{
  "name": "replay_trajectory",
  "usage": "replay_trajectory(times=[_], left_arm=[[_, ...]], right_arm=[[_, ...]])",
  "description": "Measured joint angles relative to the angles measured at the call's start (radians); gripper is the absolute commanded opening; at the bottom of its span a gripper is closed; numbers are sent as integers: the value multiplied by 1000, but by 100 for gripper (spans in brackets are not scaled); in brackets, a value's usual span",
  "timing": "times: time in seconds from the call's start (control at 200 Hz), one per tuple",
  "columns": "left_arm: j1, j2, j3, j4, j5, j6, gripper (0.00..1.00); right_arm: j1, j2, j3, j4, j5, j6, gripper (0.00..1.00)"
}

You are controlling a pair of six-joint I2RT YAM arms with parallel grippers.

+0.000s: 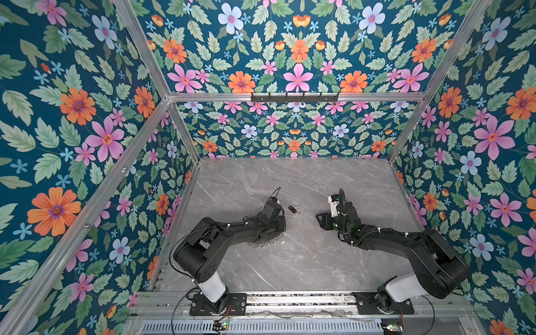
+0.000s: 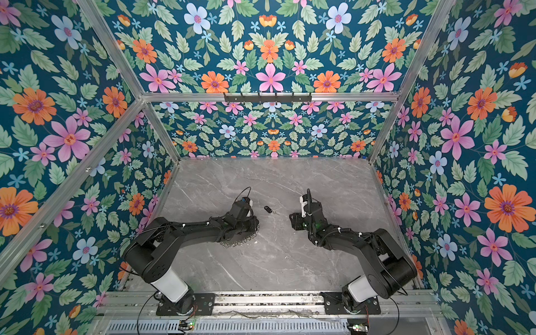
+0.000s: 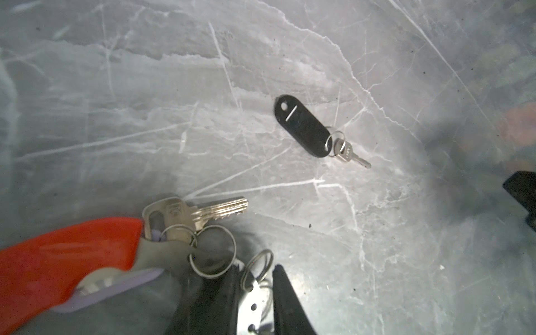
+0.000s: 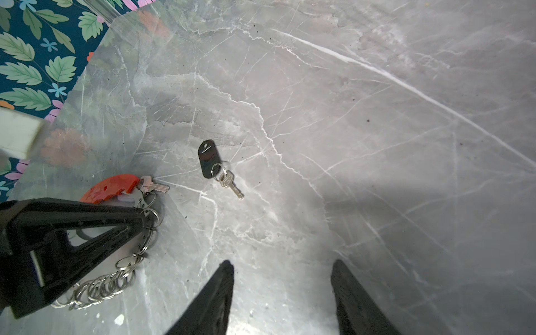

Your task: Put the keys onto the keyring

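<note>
The keyring point(image 3: 66, 255) has a red curved section and a thin metal band strung with several small silver rings point(image 4: 98, 287). My left gripper point(image 3: 255, 266) is closing on that band, low over the table. In both top views the rings point(image 1: 265, 242) point(image 2: 237, 240) hang under it. A silver key point(image 3: 197, 211) and a pale lilac tag point(image 3: 116, 287) sit at the end of the red section. The black tag with its small key point(image 3: 303, 127) point(image 4: 207, 159) point(image 1: 292, 209) point(image 2: 268, 209) lies loose on the marble between the arms. My right gripper point(image 4: 282, 264) point(image 1: 320, 222) stands open and holds nothing, to the right of the black tag.
The grey marble table point(image 1: 290, 266) is boxed in by floral walls on three sides. A black hook rail point(image 1: 294, 98) hangs on the rear frame bar. An aluminium rail point(image 1: 298, 298) with both arm bases runs along the front. The left arm's black finger point(image 4: 72, 229) fills a corner of the right wrist view.
</note>
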Motion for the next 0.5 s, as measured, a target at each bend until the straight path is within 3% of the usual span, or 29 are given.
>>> replay_trajectory(times=[0.255,0.5], left_arm=[[0,-5,-3,-6,-3,13,1],[0,-55,-22,-6,-8,28,0]], right_arm=[[0,0,3,-1,0,0,55],[0,0,3,-1,0,0,55]])
